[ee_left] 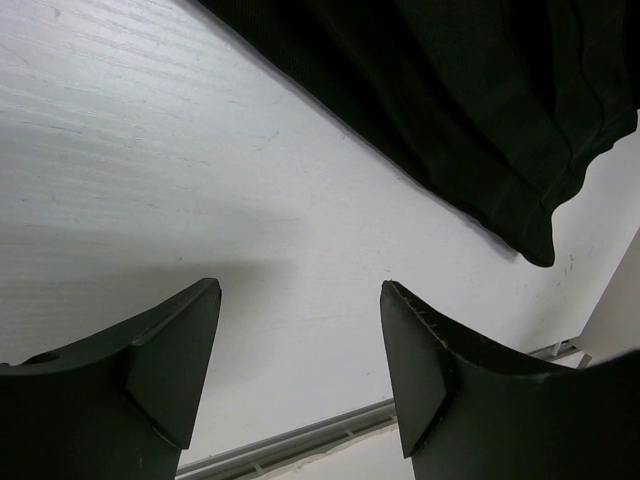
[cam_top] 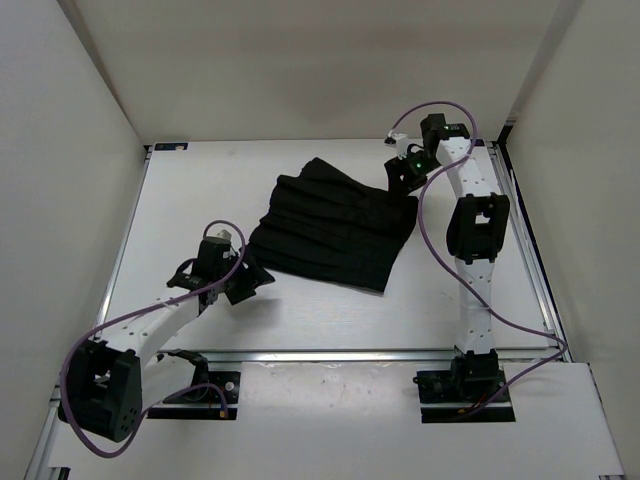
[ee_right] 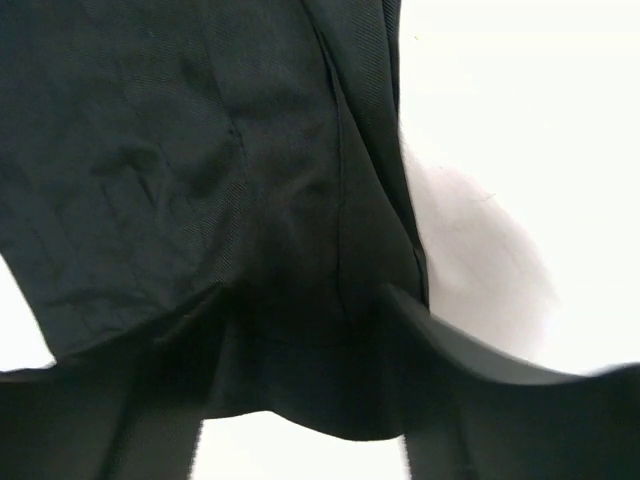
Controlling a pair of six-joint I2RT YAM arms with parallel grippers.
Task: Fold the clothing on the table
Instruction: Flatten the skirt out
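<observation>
The garment (cam_top: 335,225) lies mid-worktop (cam_top: 190,190), nearer the far right corner. The right tool (ee_right: 310,300) straddles the garment's far right corner with fabric between its fingers; I cannot tell whether it is pinching. The left tool (ee_left: 300,290) is spread over bare worktop just off the near left corner, with the garment beyond it.

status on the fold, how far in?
Done: nothing yet. The clothing lies spread on the table, with no fold visible. In hand: the right gripper straddles fabric at the far right corner, grip unclear. The left gripper hangs open over bare table beside the near left corner. Left: grasp the corners, then every fold.
</observation>
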